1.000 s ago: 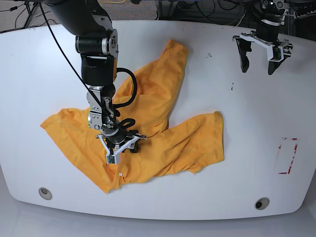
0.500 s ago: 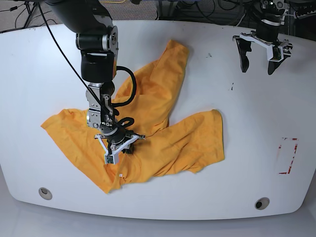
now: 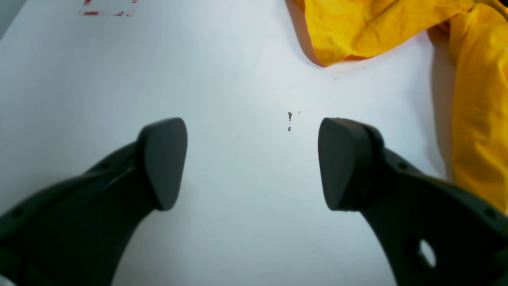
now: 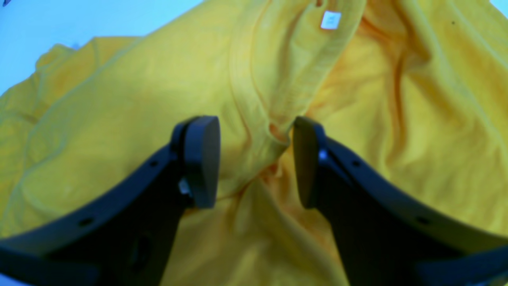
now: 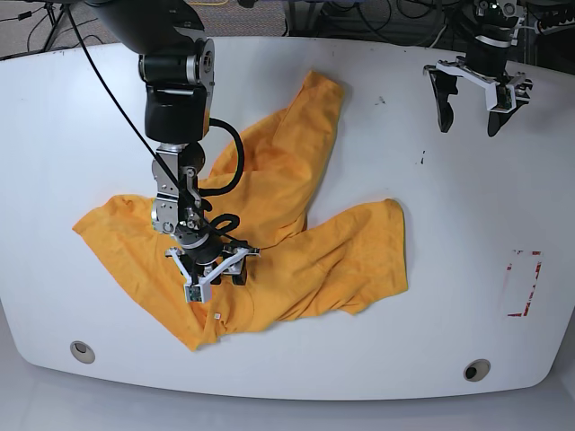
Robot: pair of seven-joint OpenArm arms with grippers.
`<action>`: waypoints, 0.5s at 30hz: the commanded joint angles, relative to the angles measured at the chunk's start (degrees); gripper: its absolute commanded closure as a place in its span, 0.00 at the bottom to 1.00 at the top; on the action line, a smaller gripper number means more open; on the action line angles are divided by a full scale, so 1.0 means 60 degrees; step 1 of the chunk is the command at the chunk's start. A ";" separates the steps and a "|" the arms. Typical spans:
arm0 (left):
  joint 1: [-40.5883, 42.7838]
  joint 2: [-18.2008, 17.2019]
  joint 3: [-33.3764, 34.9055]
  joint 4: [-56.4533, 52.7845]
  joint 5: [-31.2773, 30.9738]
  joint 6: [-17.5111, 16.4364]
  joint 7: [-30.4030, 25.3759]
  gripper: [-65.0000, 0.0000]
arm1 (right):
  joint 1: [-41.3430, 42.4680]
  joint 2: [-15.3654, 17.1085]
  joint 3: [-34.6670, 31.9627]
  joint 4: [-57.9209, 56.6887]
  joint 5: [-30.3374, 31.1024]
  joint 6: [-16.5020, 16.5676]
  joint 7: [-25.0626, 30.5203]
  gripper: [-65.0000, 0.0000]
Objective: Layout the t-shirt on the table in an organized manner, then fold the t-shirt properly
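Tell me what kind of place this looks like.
Probably a robotics lab: two robot arms work over a big white table, cables trail behind it, and a rectangle of red tape is marked on it.

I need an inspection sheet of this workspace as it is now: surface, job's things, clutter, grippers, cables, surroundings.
Surface: glossy white table; two round grey grommet holes, small dark marks, red-taped rectangle.
Job's things: orange-yellow cotton t-shirt, crumpled, not laid flat; white neck label.
Clutter: nothing seen.
Grippers: right gripper low over the collar, jaws apart, fabric between them; left gripper open, over bare table.
Cables: black cable looped on the right arm.
Surroundings: dark cables behind the table's far edge.
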 commanded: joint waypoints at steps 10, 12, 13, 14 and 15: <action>-0.0078 -0.0039 -0.0021 0.0128 -0.0066 0.0001 -0.0260 0.25 | 0.0288 -0.0017 0.0002 0.0141 0.0164 0.0061 0.0286 0.54; -0.0078 -0.0039 -0.0021 0.0128 -0.0066 0.0001 -0.0260 0.25 | 0.0317 -0.0017 0.0002 0.0141 0.0164 0.0061 0.0286 0.54; -0.0078 -0.0039 -0.0021 0.0128 -0.0066 0.0001 -0.0260 0.25 | 0.0347 -0.0017 0.0002 0.0097 0.0149 0.0061 0.0286 0.54; -0.0078 -0.0039 -0.0021 0.0128 -0.0066 0.0001 -0.0260 0.25 | 0.0391 -0.0017 0.0002 -0.0005 0.0149 0.0061 0.0286 0.54; -0.0078 -0.0039 -0.0021 0.0128 -0.0066 0.0001 -0.0260 0.25 | 0.0449 -0.0032 0.0002 -0.0210 0.0179 0.0061 0.0286 0.54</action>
